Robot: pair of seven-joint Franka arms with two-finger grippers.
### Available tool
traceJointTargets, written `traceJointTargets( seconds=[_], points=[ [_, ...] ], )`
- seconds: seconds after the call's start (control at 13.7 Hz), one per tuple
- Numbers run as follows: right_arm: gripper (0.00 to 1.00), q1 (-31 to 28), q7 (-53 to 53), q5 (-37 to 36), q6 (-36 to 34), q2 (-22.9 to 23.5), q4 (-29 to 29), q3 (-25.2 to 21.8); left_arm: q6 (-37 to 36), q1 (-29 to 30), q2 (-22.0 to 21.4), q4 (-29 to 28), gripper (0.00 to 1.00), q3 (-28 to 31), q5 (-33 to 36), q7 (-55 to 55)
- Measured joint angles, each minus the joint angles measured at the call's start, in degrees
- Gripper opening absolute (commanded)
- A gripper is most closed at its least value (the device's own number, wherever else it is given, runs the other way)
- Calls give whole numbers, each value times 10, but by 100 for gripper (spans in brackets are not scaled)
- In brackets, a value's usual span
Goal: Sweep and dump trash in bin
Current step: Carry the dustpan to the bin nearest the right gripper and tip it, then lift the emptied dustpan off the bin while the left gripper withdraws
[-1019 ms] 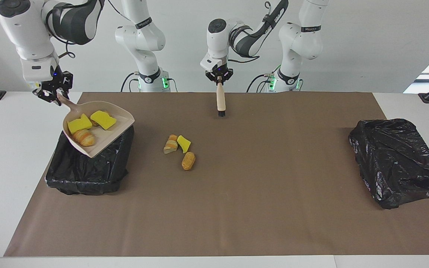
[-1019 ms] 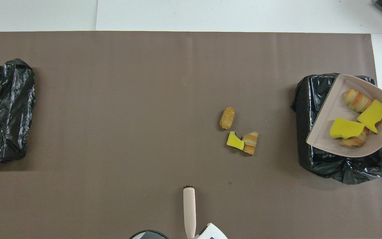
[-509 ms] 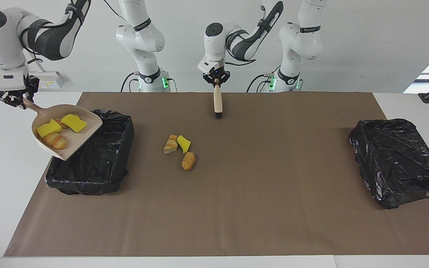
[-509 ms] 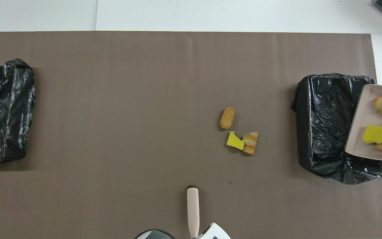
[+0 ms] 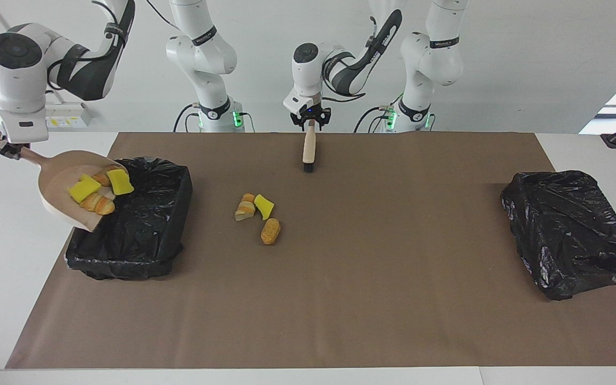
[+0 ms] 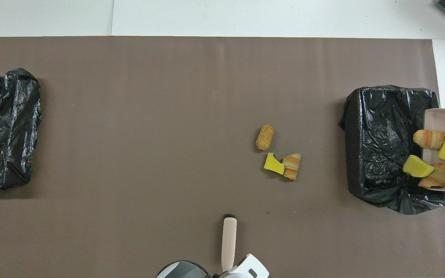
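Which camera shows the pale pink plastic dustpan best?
The facing view: the whole pale pink plastic dustpan shows, tilted over the black-lined bin, handle in the right gripper. The overhead view crops it at the frame's edge.

Glossy crinkled black plastic lines the bin [image 5: 142, 224]; the brown table cover [image 5: 340, 278] looks matt, smooth paper.

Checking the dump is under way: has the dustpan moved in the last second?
Yes. The dustpan has swung off the bin's middle out to its outer edge and tipped, its trash sliding toward the bin.
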Motion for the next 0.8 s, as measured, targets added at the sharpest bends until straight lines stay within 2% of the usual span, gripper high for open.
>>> traceJointTargets(
  seconds=[0.07,0.22,0.51,0.8],
  points=[
    [0,2,-2,-13,2,1,0,0,-1,3,-2,8,100,3,0,0],
    [0,10,-4,-43,2,1,0,1,-20,25,-6,34,100,8,19,11],
    [0,19,-24,-75,-3,0,2,1,-109,103,-14,106,100,12,81,108],
    [0,27,-39,-67,-85,-28,44,4,-143,206,-14,194,100,15,131,235]
  ],
)
